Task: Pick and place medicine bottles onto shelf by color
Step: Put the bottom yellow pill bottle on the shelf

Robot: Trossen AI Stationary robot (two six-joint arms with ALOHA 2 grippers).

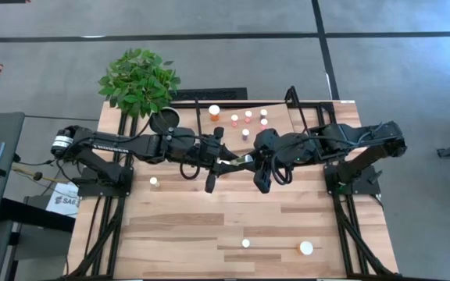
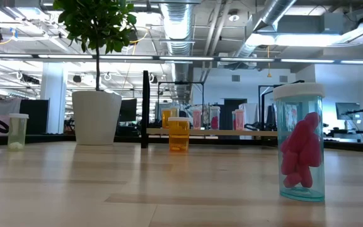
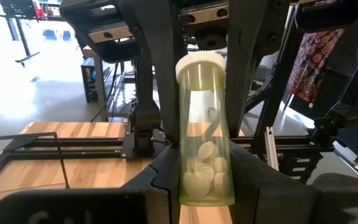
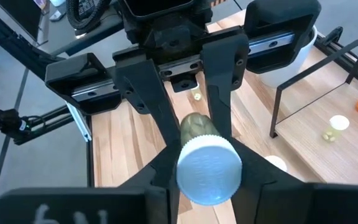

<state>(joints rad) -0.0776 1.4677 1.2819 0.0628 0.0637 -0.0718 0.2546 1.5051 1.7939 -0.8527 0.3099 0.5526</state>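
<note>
While both arms stretch toward the middle of the table, their grippers meet above the wooden top, in front of the shelf (image 1: 276, 117). The left arm reaches in high and almost flat from its base; the left gripper (image 1: 226, 162) has its fingers (image 4: 151, 106) pressed on the body of a pale bottle (image 3: 204, 130) with white pills inside. The right arm comes in bent at the elbow, and the right gripper (image 1: 262, 165) has its fingers (image 3: 157, 81) closed on the same pale bottle, near its white cap. So the bottle hangs between the two grippers, off the table. On the shelf stand several small bottles, among them an orange bottle (image 1: 214, 112). A red-pill bottle (image 2: 301, 142) stands near the front edge of the table.
</note>
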